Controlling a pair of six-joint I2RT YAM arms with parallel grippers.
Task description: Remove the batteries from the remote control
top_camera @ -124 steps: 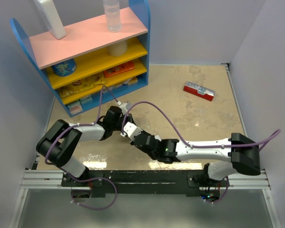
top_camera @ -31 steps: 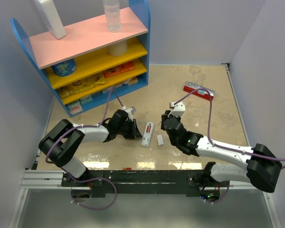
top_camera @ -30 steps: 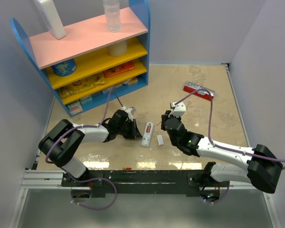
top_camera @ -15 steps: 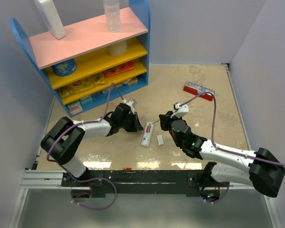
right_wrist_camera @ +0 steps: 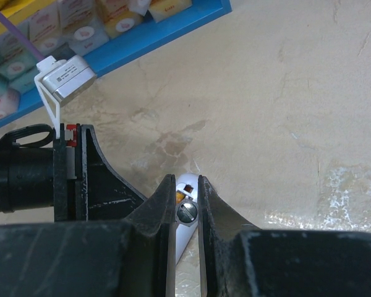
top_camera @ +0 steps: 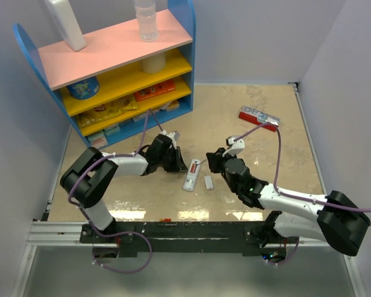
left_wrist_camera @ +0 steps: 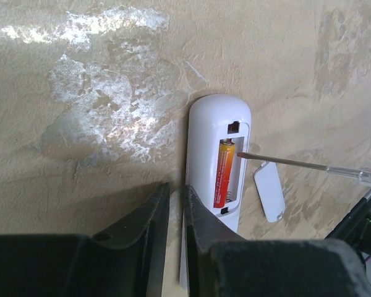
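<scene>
My left gripper (left_wrist_camera: 176, 213) is pinched nearly closed and empty at the edge of the remote control (left_wrist_camera: 204, 136). Beyond it, my right gripper (right_wrist_camera: 187, 207) looks clamped on a thin pry rod (left_wrist_camera: 297, 163), tip in the open bay beside the one battery (left_wrist_camera: 223, 173) showing. Next up, I reckon: lever it out gently.

No text is reading clearly: print is showing on the red-and-white box (top_camera: 258, 119), the shelf packets (right_wrist_camera: 74, 21), the blue tub (top_camera: 83, 88) and the grey module's label (right_wrist_camera: 67, 75), all too small or blurred.
</scene>
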